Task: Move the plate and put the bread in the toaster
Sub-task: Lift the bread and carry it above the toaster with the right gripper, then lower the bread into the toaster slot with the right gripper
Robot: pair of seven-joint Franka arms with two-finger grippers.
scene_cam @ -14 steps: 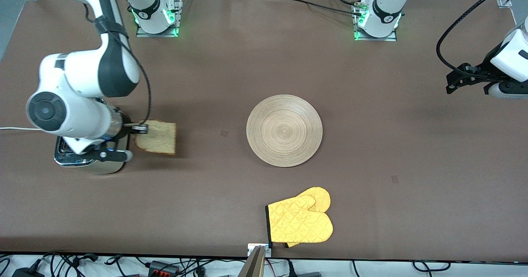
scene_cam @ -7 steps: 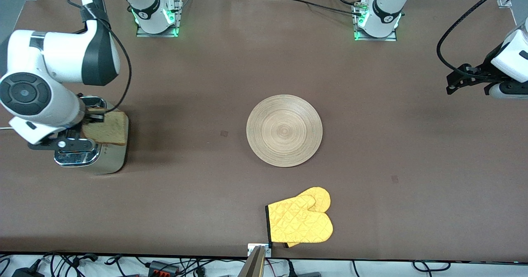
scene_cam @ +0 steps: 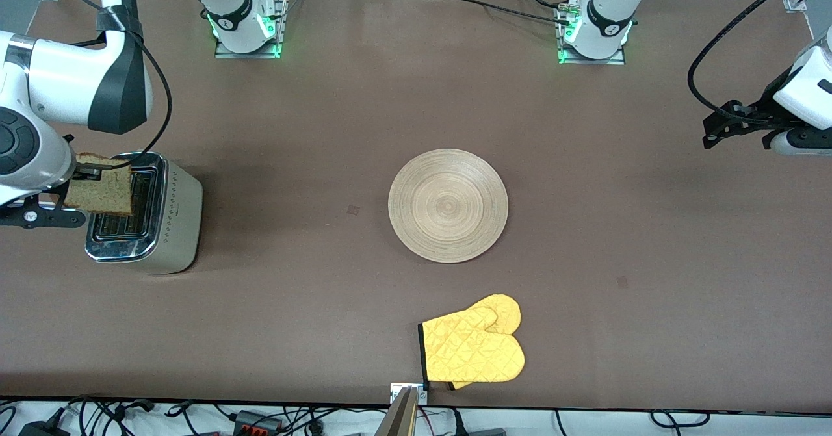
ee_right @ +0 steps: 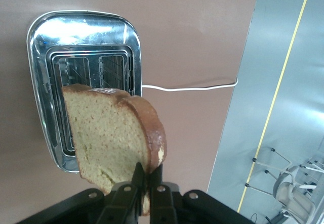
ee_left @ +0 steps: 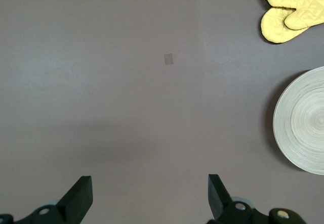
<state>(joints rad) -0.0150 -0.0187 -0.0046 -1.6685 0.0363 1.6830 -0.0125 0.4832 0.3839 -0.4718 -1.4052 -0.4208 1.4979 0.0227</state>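
My right gripper [scene_cam: 84,175] is shut on one edge of the bread [scene_cam: 101,193], a brown-crusted slice. It holds the slice on edge in the air over the toaster's [scene_cam: 162,228] chrome top, at the right arm's end of the table. In the right wrist view the fingers [ee_right: 137,176] pinch the crust of the bread [ee_right: 109,135] above the toaster's two slots [ee_right: 83,47]. The wooden plate [scene_cam: 448,205] lies bare at mid-table. My left gripper [scene_cam: 715,127] waits open and empty over the left arm's end of the table; it also shows in the left wrist view [ee_left: 148,186].
A yellow oven mitt [scene_cam: 473,350] lies nearer to the front camera than the plate. The toaster's white cord [ee_right: 192,87] runs off the table edge at the right arm's end. The left wrist view shows the plate's rim [ee_left: 304,123] and the mitt [ee_left: 291,9].
My right gripper has carried the bread from beside the toaster to over its top, toward the right arm's end of the table. The left arm has not moved.
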